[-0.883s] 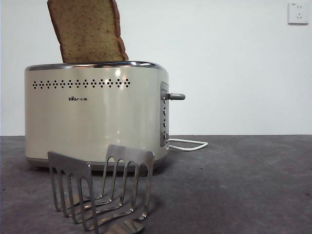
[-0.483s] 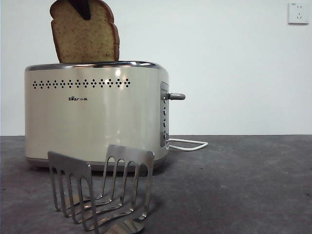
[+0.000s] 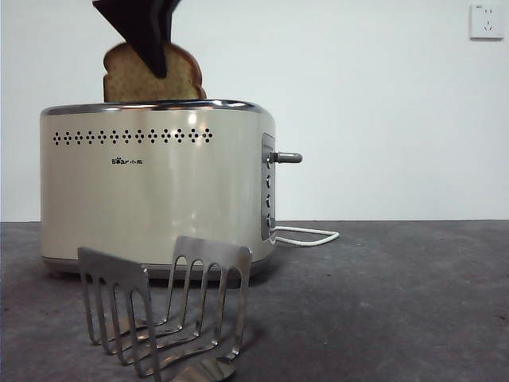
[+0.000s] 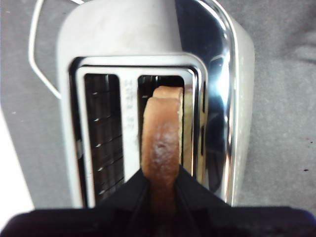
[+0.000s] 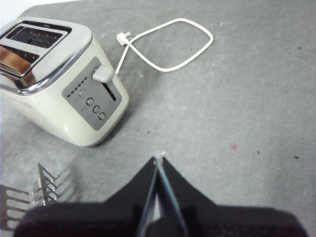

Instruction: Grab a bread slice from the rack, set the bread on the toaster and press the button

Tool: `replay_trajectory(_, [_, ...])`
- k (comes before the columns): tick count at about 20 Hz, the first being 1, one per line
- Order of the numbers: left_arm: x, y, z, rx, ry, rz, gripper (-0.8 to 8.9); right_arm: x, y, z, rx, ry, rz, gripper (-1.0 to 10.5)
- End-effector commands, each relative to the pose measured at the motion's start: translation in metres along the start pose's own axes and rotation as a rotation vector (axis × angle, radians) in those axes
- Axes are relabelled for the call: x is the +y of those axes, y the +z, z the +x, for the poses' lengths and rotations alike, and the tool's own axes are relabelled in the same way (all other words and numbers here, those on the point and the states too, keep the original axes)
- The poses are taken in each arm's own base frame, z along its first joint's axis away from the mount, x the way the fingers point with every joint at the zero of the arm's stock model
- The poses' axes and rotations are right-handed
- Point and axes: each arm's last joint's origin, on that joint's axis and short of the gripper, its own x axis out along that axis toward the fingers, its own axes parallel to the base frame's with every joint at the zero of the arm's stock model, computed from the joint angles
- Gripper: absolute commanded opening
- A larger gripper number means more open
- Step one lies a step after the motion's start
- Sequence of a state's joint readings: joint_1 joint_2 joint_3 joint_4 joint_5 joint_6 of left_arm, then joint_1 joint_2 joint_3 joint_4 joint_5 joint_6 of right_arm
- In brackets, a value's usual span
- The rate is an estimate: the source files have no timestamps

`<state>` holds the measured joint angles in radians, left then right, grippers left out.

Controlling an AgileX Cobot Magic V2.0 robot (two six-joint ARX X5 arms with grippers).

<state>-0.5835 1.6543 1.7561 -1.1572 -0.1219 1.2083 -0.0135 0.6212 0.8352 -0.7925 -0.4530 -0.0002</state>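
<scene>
Left pincer (image 4: pixel 160 180) grips bread (image 3: pixel 151 79) in toaster (image 3: pixel 159 191) slot (rack (image 3: pixel 167 310) in front).

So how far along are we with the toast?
Done: the rack is empty. In hand: the left end effector grips the slice of bread, partly lowered into the toaster slot. Left: release it and press the lever knob, which sits up; the right end effector waits shut.

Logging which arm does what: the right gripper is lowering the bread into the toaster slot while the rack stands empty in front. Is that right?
Not quite: the left gripper holds the bread, as the left wrist view shows, its jaws clamped on the slice in the toaster slot. The right gripper hangs shut over the table. The rack does stand empty in front.
</scene>
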Motion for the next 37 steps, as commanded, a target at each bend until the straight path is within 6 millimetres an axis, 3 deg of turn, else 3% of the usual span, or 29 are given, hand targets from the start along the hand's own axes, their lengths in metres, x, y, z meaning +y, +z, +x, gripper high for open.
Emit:
replay_trajectory(1, [0.002,0.003,0.014,0.013,-0.028,0.003,-0.09,0.001,0.001,-0.001,-0.006,0.005,-0.008,0.0])
replay_trajectory(6, [0.005,0.005,0.025,0.025,-0.037,0.003,0.02,0.001,0.0,-0.001,-0.002,0.005,-0.006,0.0])
replay_trajectory(7, [0.005,0.004,0.023,0.022,-0.028,-0.012,0.42,0.001,0.0,-0.001,-0.002,0.005,-0.006,0.0])
replay_trajectory(10, [0.005,0.001,0.01,0.015,0.009,-0.043,4.04,0.001,0.0,-0.001,-0.002,0.005,-0.006,0.0])
replay_trajectory(13, [0.004,-0.004,-0.017,0.021,0.119,-0.076,4.36,0.001,-0.002,-0.001,0.019,0.005,0.008,0.0])
replay_trajectory(16, [-0.005,-0.013,-0.058,-0.026,0.222,-0.208,4.36,0.0,-0.003,0.002,0.05,0.015,0.025,0.0])
replay_trajectory(20, [-0.028,-0.019,-0.104,-0.167,0.246,-0.745,4.24,-0.003,0.01,0.017,0.03,0.207,0.126,0.0])
replay_trajectory(22, [-0.044,-0.026,-0.119,-0.172,0.197,-0.812,2.43,-0.005,0.018,0.031,0.038,0.367,0.199,0.0])
replay_trajectory(25, [-0.059,-0.034,-0.132,-0.156,0.166,-0.87,0.69,-0.011,0.027,0.048,0.061,0.489,0.271,0.0])
replay_trajectory(27, [-0.064,-0.037,-0.139,-0.168,0.166,-0.942,0.12,-0.016,0.032,0.06,0.071,0.528,0.307,0.0])
replay_trajectory(31, [-0.073,-0.042,-0.154,-0.249,0.149,-1.163,-0.04,-0.025,0.039,0.092,0.104,0.574,0.364,-0.1])
replay_trajectory(37, [-0.084,-0.044,-0.167,-0.366,0.058,-1.252,-0.04,-0.013,0.041,0.155,0.216,0.576,0.407,-0.1])
